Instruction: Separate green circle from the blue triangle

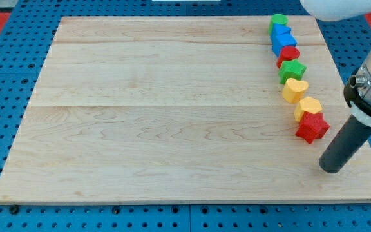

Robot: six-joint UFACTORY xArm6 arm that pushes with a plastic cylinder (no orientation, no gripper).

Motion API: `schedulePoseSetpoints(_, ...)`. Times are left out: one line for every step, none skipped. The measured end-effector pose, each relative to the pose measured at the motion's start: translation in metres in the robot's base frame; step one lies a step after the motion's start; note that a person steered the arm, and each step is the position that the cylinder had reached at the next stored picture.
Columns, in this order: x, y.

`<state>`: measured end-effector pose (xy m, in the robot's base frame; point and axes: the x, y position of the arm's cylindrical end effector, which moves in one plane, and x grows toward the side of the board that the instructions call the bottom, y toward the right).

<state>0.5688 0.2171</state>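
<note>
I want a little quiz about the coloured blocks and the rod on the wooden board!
1. True or false: my tip touches the red star-shaped block.
2. Which block sits nearest the view's top: A) green circle block, B) yellow heart-shaped block, C) green star-shaped block?
3. Fill in: the blue triangle block sits right next to the green ____.

Key: 1 false, my tip stands apart, toward the view's bottom right. 2 A. 3 circle.
</note>
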Motion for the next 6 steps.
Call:
schedulePoseSetpoints(0.0,0.001)
schedulePoseSetpoints(0.0,0.002)
schedulePoseSetpoints(0.0,0.001)
schedulePoseSetpoints(0.0,0.001)
schedulePoseSetpoints(0.0,0.001)
schedulePoseSetpoints(0.009,0.033)
